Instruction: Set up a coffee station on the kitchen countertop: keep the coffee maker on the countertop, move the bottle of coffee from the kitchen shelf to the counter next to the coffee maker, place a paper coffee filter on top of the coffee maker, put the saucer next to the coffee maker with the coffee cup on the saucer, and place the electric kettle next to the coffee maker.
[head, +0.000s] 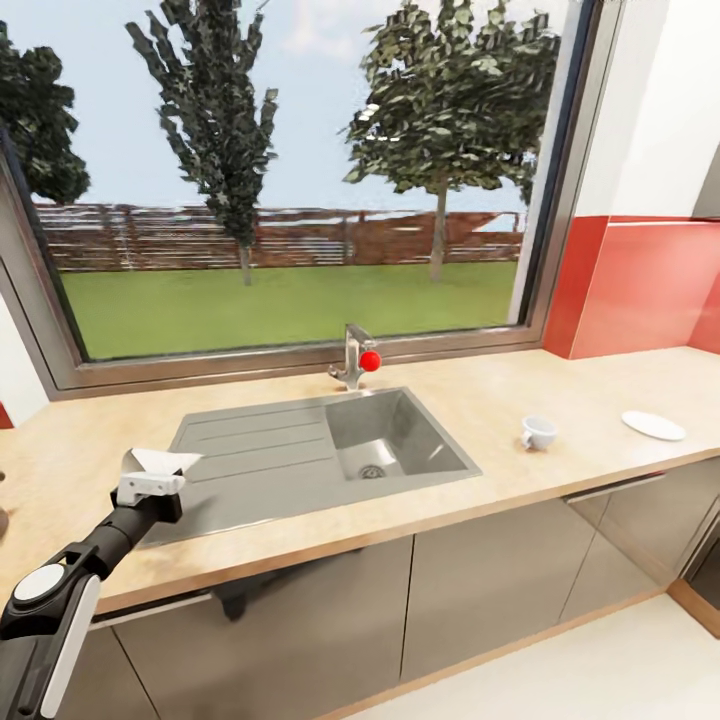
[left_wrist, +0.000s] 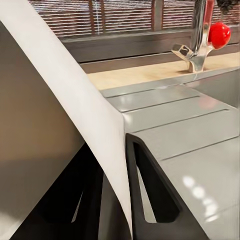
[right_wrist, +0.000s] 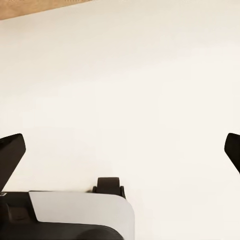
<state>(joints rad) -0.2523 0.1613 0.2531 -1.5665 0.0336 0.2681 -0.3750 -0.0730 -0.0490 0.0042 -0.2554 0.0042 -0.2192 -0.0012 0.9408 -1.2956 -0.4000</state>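
left gripper: jaws clamped on paper coffee filter over sink | right gripper: jaws wide apart, empty | coffee cup, saucer apart on counter

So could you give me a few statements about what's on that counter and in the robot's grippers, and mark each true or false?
1. The left gripper holds a white paper filter. True.
2. The cup sits on the saucer. False: they lie apart on the countertop, the cup nearer the sink.
3. The tap has a red knob. True.
4. The right gripper grips the cup. False: its fingers stand wide apart with nothing between them.
5. The filter hangs above the saucer. False: it is over the sink's draining side.
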